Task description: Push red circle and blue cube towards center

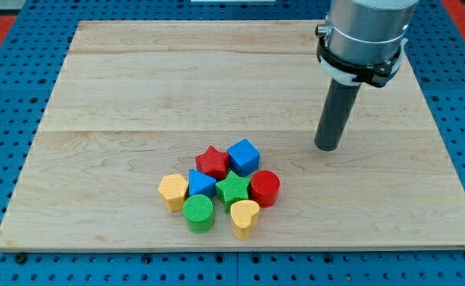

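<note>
The red circle (pixel 265 188) sits at the right end of a tight cluster of blocks in the lower middle of the wooden board (pixel 137 95). The blue cube (pixel 243 156) is at the cluster's top right, touching a red star (pixel 212 162). My tip (pixel 327 148) rests on the board to the right of and slightly above the cluster, about a hundred pixels right of the blue cube, touching no block.
The cluster also holds a green star (pixel 233 190), a blue triangle (pixel 201 184), a yellow hexagon (pixel 173 191), a green cylinder (pixel 199 213) and a yellow heart (pixel 245 218). A blue pegboard (pixel 9 103) surrounds the board.
</note>
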